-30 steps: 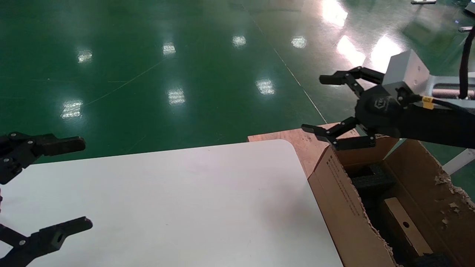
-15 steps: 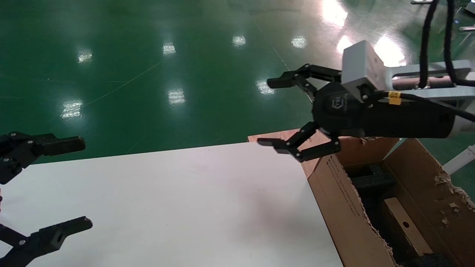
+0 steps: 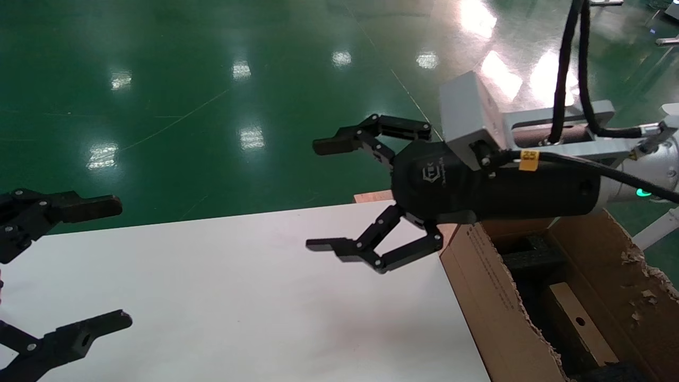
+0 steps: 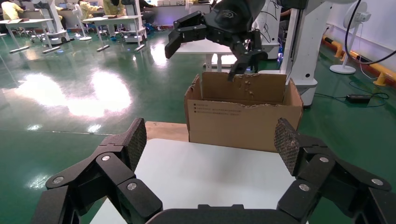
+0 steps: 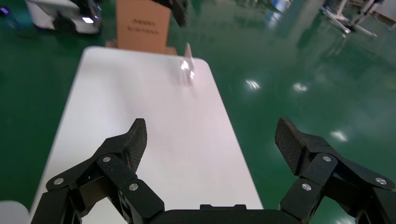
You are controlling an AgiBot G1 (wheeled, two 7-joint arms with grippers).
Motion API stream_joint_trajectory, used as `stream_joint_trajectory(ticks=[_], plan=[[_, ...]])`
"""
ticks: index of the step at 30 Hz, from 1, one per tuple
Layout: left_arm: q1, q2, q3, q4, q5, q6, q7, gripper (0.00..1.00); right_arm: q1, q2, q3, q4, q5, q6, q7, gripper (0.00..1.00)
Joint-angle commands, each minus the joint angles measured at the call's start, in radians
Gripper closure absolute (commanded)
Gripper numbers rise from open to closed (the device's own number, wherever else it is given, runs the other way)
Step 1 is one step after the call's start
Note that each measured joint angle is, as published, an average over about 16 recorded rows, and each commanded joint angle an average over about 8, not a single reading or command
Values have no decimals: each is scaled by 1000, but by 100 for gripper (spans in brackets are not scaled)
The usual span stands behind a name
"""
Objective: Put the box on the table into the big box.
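Here the right gripper (image 3: 324, 195) hangs above the far right part of the table (image 3: 238, 297), its fingers spread wide with nothing between them. Just beside the table's right edge stands the big box (image 3: 490, 297), with torn flaps and black foam inside. The box (image 3: 578, 323) lies inside it, the small round hole on its top visible. The left gripper (image 3: 98, 262) is over the table's left side, also spread wide and empty.

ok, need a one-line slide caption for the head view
Open right gripper above the white table, the box already inside the big box; open left gripper at the table's near-left edge.
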Motion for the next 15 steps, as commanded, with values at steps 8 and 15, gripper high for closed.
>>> stream_joint_trajectory(ticks=[8,15], plan=[[0,0,0,0,0,0,0,0,-233,-97,303,-13,-49,-100,70,0],[0,0,0,0,0,0,0,0,-413,-172,539,-23,-86,-177,125,0]])
